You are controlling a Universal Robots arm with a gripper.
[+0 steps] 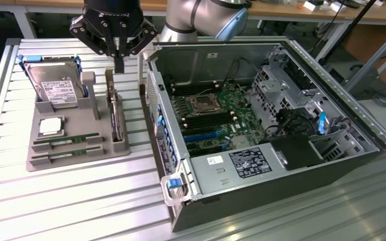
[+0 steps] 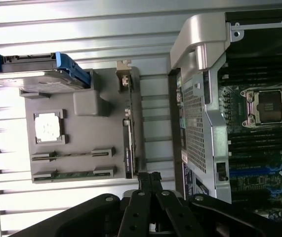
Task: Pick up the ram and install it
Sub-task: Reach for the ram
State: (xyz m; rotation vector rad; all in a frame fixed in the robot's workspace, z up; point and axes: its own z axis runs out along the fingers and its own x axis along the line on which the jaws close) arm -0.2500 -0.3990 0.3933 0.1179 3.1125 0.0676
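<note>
Two ram sticks lie in slots at the front of a grey holder (image 1: pixel 79 123), one (image 1: pixel 66 139) behind the other (image 1: pixel 66 152). They are thin green strips; the wrist view shows them too, one (image 2: pixel 74 154) beside the other (image 2: pixel 74 173). My gripper (image 1: pixel 119 68) hangs above the back of the holder, over the upright expansion card (image 1: pixel 116 113), well clear of the ram. Its fingers are shut together with nothing between them, which the wrist view (image 2: pixel 149 178) shows as well.
The holder also carries a silver hard drive (image 1: pixel 58 88) in a blue frame and a square processor (image 1: pixel 51 126). An open computer case (image 1: pixel 267 165) stands to the exterior view's right, its motherboard (image 1: pixel 210 120) exposed. The case's side wall (image 1: pixel 154 108) stands close to the holder.
</note>
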